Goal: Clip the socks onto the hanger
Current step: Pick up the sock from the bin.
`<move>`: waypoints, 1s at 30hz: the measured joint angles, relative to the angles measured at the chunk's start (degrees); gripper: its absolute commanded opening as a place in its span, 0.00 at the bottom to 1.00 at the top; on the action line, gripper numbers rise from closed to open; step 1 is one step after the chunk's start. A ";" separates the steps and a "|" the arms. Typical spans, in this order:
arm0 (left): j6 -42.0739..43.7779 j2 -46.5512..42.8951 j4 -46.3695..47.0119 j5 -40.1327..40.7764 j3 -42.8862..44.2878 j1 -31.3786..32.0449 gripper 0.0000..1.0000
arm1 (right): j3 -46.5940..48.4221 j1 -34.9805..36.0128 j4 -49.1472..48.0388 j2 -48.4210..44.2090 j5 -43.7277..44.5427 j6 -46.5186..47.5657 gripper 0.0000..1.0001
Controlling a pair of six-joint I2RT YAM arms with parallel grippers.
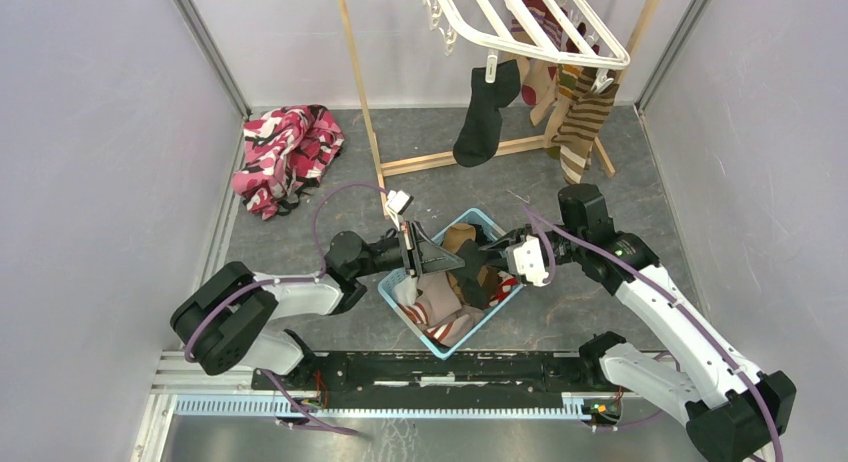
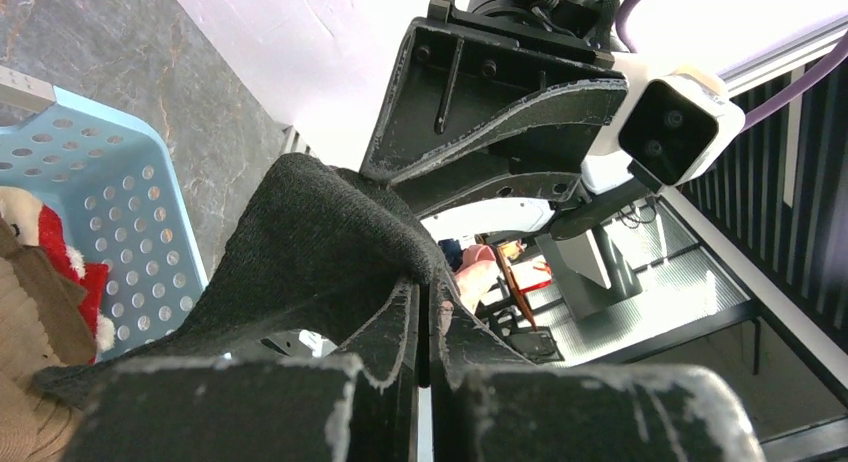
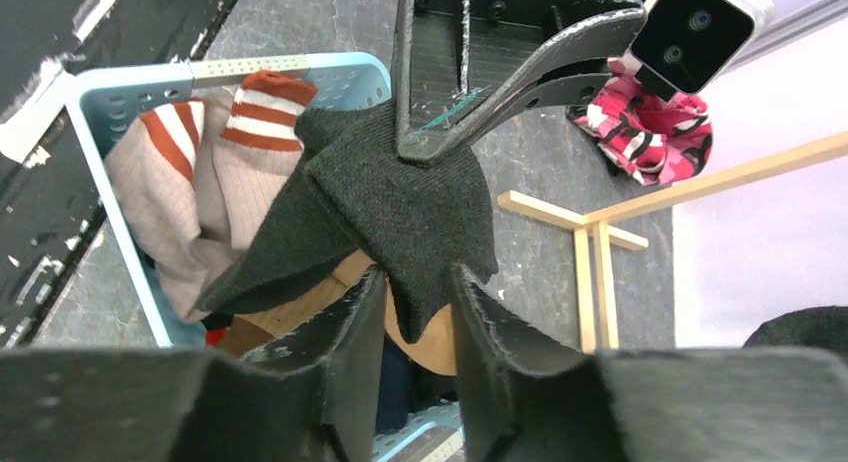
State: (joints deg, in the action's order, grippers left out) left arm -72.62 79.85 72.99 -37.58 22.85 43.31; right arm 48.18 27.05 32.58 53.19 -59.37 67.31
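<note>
A black sock (image 1: 470, 278) hangs stretched over the basket. My left gripper (image 1: 452, 263) is shut on the sock's edge (image 2: 320, 242), its jaws pressed together at the fabric (image 2: 432, 287). My right gripper (image 3: 418, 275) faces it from the right, jaws apart, and a pointed corner of the black sock (image 3: 400, 197) dangles between its fingers (image 3: 362, 327) without being pinched. The white hanger (image 1: 540, 27) is at the top, with a black sock (image 1: 485, 112) and brown striped socks (image 1: 585, 122) clipped to it. More socks with red-white cuffs (image 3: 255, 112) lie in the basket.
The light blue mesh basket (image 1: 497, 307) sits between both arms. A thin wooden frame stand (image 1: 365, 102) holds the hanger at the back. A pink, red and black cloth (image 1: 285, 157) lies at the back left by the wall.
</note>
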 measured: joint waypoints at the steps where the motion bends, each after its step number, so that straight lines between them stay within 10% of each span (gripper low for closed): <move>1: -0.13 0.15 0.13 0.00 0.00 0.00 0.08 | -0.09 0.04 -0.52 0.00 -0.11 -0.46 0.20; 4: -0.66 0.31 0.52 0.04 -0.15 0.00 0.14 | -0.11 0.22 -1.42 0.02 -0.55 -1.66 0.01; 15: 5.09 -8.31 -12.04 2.60 -2.89 -0.24 0.71 | 0.94 -0.11 5.01 0.15 -1.95 0.92 0.00; 24: 40.44 -43.60 -41.99 9.70 -2.89 -0.09 0.79 | 1.40 -0.92 11.34 1.49 -2.62 6.16 0.00; 30: 55.49 -43.74 -43.95 10.01 -2.45 2.36 0.79 | 2.32 -0.94 17.40 3.54 -4.68 13.79 0.00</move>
State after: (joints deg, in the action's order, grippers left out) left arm -17.12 36.12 29.04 -27.57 20.40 45.67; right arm 50.50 26.11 49.98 56.73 -64.05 81.10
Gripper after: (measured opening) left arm 0.786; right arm 0.011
